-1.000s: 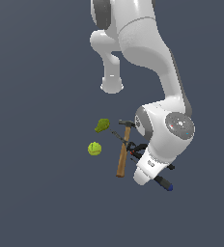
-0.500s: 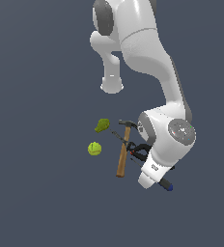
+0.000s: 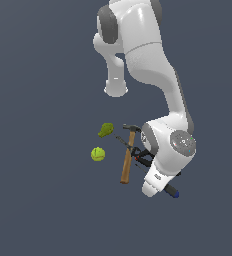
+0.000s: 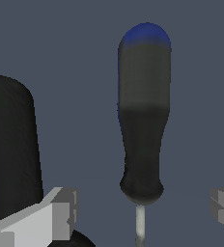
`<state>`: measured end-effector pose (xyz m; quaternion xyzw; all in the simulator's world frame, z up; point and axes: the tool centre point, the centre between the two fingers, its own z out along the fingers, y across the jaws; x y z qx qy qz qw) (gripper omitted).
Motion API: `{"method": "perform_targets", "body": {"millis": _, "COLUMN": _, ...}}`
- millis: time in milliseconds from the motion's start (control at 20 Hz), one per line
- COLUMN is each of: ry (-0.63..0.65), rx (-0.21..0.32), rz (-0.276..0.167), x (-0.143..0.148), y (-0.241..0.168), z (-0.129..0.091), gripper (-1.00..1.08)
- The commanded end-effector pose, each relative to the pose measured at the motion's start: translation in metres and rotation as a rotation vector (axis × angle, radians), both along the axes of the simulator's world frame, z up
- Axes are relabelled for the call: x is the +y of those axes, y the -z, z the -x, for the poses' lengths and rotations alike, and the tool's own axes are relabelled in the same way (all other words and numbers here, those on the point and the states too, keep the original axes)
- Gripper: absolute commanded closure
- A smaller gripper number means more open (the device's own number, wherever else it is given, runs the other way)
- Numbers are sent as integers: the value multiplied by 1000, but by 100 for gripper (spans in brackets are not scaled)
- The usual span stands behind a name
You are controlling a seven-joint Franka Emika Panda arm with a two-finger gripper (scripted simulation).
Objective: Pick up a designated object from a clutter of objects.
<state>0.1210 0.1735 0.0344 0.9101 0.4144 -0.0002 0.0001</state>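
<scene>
The screwdriver (image 4: 142, 120) fills the wrist view: black handle, blue end cap, thin metal shaft below the handle. My gripper (image 4: 142, 214) is open, with one fingertip (image 4: 53, 214) on each side of the shaft where it meets the handle, not touching it. In the exterior view my hand (image 3: 157, 181) covers most of the screwdriver; only its blue cap (image 3: 174, 194), the black end of the handle and part of the thin shaft (image 3: 123, 142) show. The clutter lies beside it: wooden-handled hammer (image 3: 127, 161), black spring clamp (image 3: 142, 157), yellow-green ball (image 3: 98, 154) and green pear-like object (image 3: 106, 130).
A black clamp handle (image 4: 12, 144) lies close beside one finger in the wrist view. The hammer lies across the screwdriver's shaft. The white arm base (image 3: 115, 85) stands behind the clutter on a plain dark grey floor.
My hand has shifted slightly toward the bottom of the exterior view, along the screwdriver towards its handle. The objects have not moved.
</scene>
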Motion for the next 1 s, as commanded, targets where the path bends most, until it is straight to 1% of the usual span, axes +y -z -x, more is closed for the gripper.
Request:
{"method": "perform_targets", "body": {"millis": 0, "ry": -1, "rx": 0, "rz": 0, "x": 0, "y": 12, "z": 0, "gripper": -92}}
{"method": "perform_targets", "body": {"millis": 300, "ry": -1, "rx": 0, "rz": 0, "x": 1, "y": 19, "z": -1, "gripper": -92}}
{"method": "perform_targets", "body": {"millis": 350, "ry": -1, "rx": 0, "rz": 0, "x": 1, "y": 19, "z": -1, "gripper": 108}}
{"method": "perform_targets", "body": {"millis": 950, "ry": -1, "rx": 0, "rz": 0, "x": 0, "y": 19, "z": 0, "gripper": 108}}
